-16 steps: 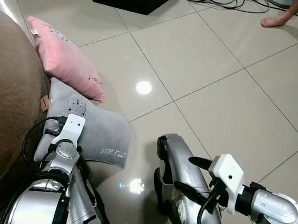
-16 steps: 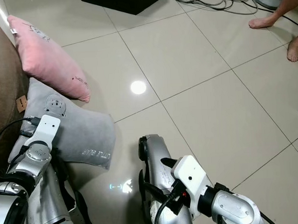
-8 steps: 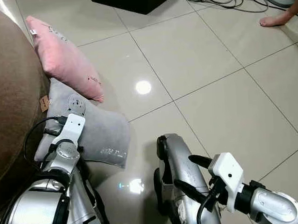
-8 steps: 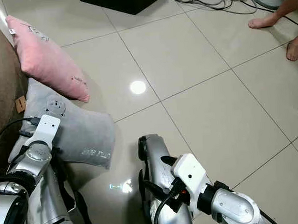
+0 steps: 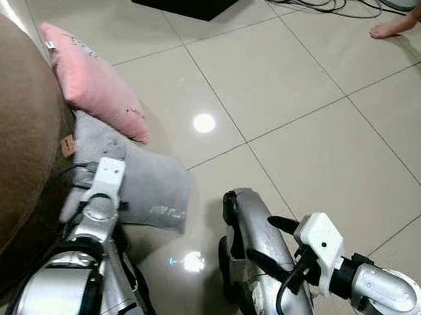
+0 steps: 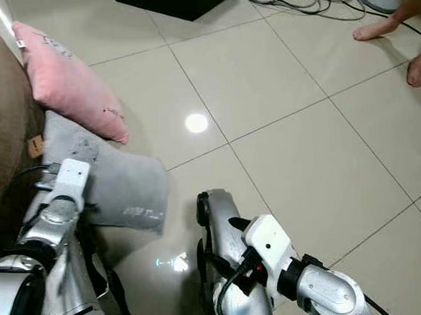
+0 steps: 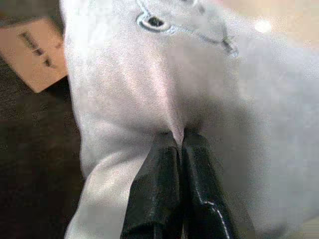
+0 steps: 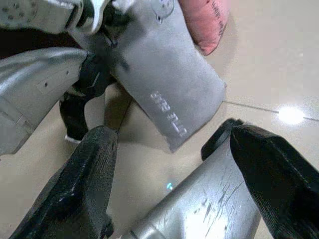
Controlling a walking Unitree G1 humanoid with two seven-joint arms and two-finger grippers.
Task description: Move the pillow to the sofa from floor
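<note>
The left arm [image 5: 100, 212] hides part of the grey pillow [image 5: 152, 185].

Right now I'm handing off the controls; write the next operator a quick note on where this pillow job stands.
Left gripper: shut, pinching the grey pillow.
Right gripper: open, idle above the floor.
Grey pillow lies on the floor against the brown sofa, with a pink pillow resting against its far end.
Done: pillow gripped.
Left: lift it and set it on the sofa.

Pinched shut on a fold of the grey pillow [image 7: 149, 94], left gripper [image 7: 175, 144]. Hemmed beside the jaws by brown sofa [image 5: 15, 132]; beyond them, pink pillow [image 5: 93, 82]. Open tiled floor [image 5: 299, 103] ahead of the right gripper [image 8: 169, 164], fingers spread.
</note>
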